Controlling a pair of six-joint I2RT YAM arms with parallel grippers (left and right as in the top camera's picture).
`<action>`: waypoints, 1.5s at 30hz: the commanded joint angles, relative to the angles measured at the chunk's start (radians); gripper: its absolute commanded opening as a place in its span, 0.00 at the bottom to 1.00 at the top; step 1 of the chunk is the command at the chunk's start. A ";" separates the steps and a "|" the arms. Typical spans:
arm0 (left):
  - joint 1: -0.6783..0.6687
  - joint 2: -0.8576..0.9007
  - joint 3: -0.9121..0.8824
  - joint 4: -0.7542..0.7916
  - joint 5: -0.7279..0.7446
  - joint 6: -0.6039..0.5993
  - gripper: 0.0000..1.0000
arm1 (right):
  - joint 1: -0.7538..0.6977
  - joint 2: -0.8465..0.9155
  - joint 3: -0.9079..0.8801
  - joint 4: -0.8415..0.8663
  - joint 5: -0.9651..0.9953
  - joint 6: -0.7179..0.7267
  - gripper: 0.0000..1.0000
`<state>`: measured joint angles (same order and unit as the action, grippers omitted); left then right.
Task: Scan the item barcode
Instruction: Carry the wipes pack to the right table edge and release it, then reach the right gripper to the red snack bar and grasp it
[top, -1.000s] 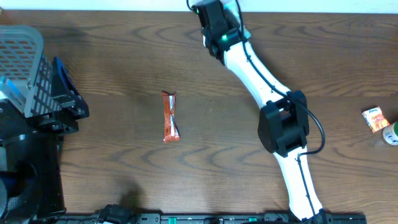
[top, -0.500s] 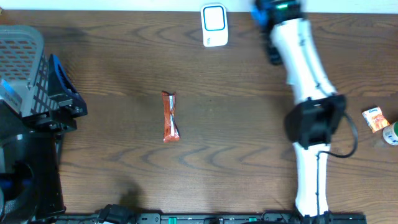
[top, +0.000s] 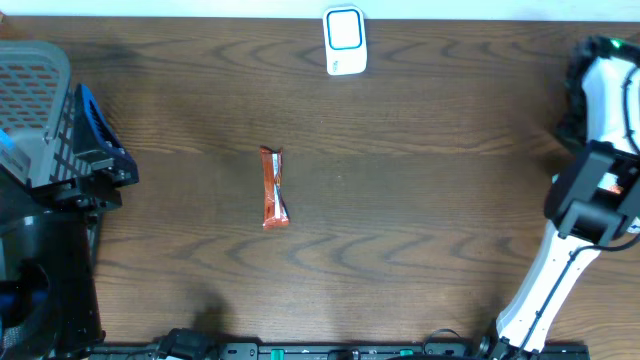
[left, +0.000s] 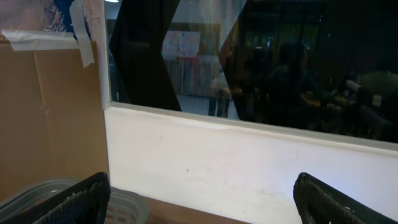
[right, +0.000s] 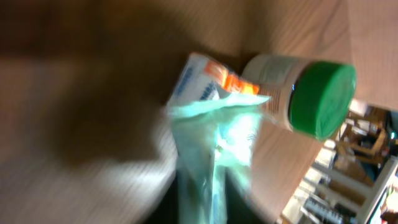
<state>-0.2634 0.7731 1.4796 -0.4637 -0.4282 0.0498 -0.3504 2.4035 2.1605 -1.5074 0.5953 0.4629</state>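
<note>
No writing can be read anywhere. The orange bar wrapper (top: 273, 187) on the table (top: 450, 200) carries pale print too small to make out, the white scanner (top: 344, 40) shows only a blue outline, and the labels on the green-lidded jar (right: 298, 93) and the orange-and-white packet (right: 210, 78) are blurred

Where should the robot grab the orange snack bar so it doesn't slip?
Grab the orange snack bar across its middle, pinching the two long sides, coming straight down from above. It lies flat on the table, long and narrow, so the short way across probably fits best.
</note>
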 joint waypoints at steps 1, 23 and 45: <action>0.005 -0.005 -0.003 0.006 -0.009 0.008 0.94 | -0.042 -0.032 -0.014 0.015 -0.024 0.028 0.63; 0.005 -0.053 -0.003 0.005 -0.009 0.008 0.94 | 0.639 -0.137 0.229 -0.068 -0.648 -0.223 0.01; 0.005 -0.143 -0.003 0.001 -0.009 -0.003 0.94 | 1.133 -0.119 -0.164 0.535 -0.741 -0.134 0.01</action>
<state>-0.2634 0.6281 1.4796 -0.4667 -0.4282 0.0490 0.7872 2.2841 2.0304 -0.9897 -0.1852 0.2806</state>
